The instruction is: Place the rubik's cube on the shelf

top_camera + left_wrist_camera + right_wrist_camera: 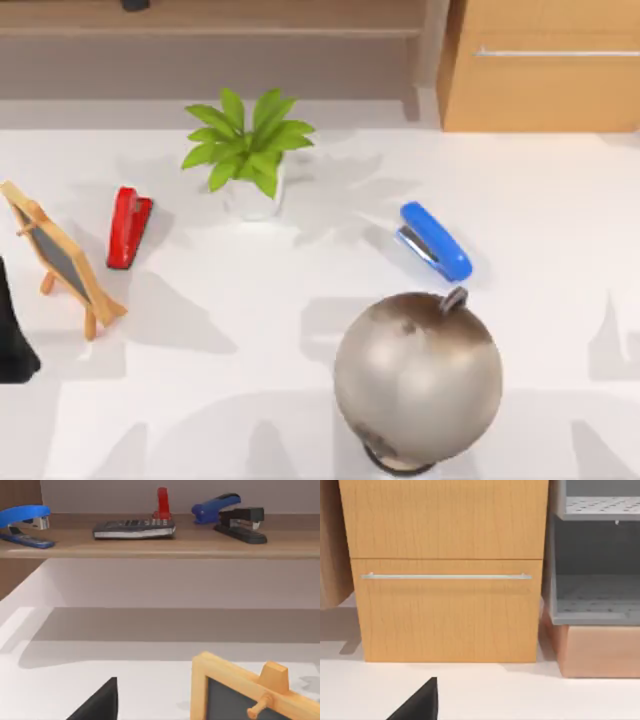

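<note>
White desk seen from above. A potted plant stands near the middle, toward the back. A red stapler lies to its left, and a small wooden-framed chalkboard stands tilted on its easel legs near the left edge. A blue stapler lies right of the plant, with a large grey globe in front of it at the near edge.

The shelf runs along the back of the desk, ending at an upright side panel; a light wooden drawer cabinet with a metal handle stands just right of it.

In the left wrist view the shelf carries a blue stapler, a calculator, a red upright object and a further blue and black stapler. The Rubik's cube cannot be made out among the items pictured.

The left arm sits at the left edge of the desk, beside the chalkboard. Whether either gripper is spread or pressed together cannot be told.

The right wrist view faces the drawer cabinet, with grey perforated trays beside it.
</note>
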